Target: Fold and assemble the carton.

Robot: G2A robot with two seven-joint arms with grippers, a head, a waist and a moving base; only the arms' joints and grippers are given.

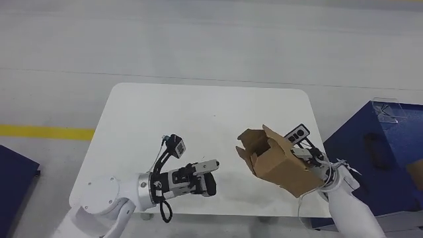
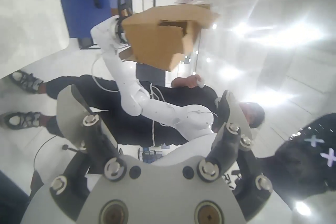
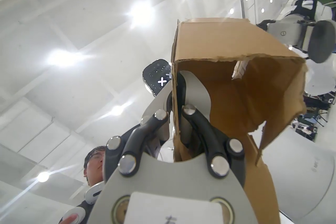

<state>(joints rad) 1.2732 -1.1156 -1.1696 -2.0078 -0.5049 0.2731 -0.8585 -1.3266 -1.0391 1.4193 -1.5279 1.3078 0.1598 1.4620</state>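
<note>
Pinched by one thin wall in the right gripper [image 3: 175, 93] (left gripper [image 1: 215, 166] agape, empty), the carton [image 1: 277, 162] at lower right could be torn.

1. Your right arm [image 2: 126, 88] wears smooth white shells, with thin white cables trailing alongside.
2. Your left gripper [image 1: 213, 176] carries pale grey fingers [image 2: 70, 109], black links and silver screws.
3. Your right gripper [image 3: 176, 93] is built alike.
</note>
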